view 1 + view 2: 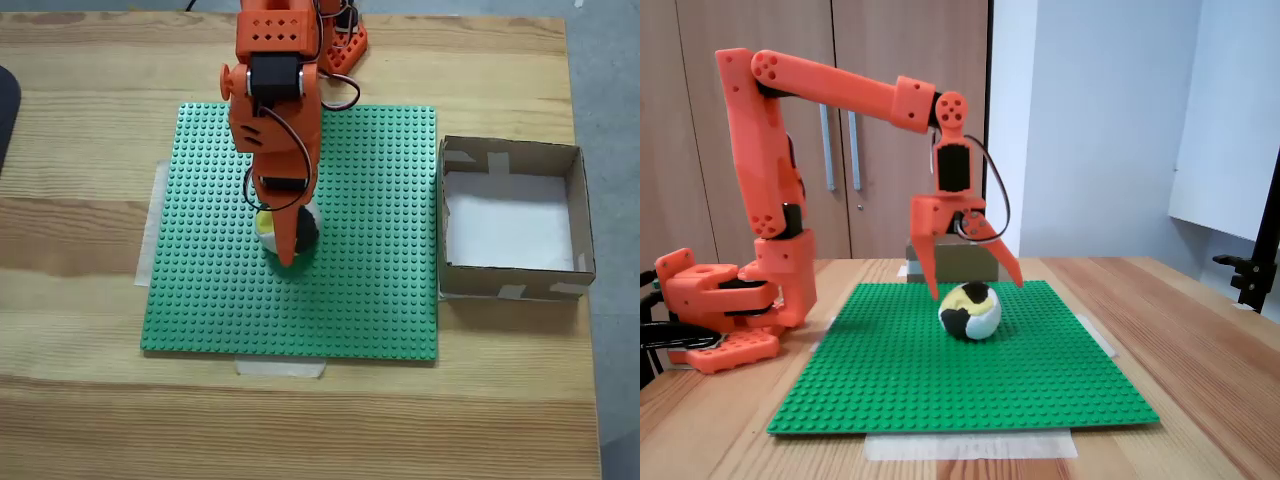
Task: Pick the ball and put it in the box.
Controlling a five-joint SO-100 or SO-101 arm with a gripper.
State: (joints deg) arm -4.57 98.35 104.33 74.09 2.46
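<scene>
Green baseplate (970, 370) carries the ball (971, 309) near its centre; my gripper (972, 285) straddles it wide open, gripping nothing — next I lower, close, then carry to the box (512, 222).

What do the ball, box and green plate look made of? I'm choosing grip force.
The ball looks soft, likely foam or stitched fabric, with matte yellow, black and white patches. The box is brown cardboard, its rim patched with pale tape, its bottom white. The green baseplate looks like hard studded plastic with a slight sheen.
</scene>
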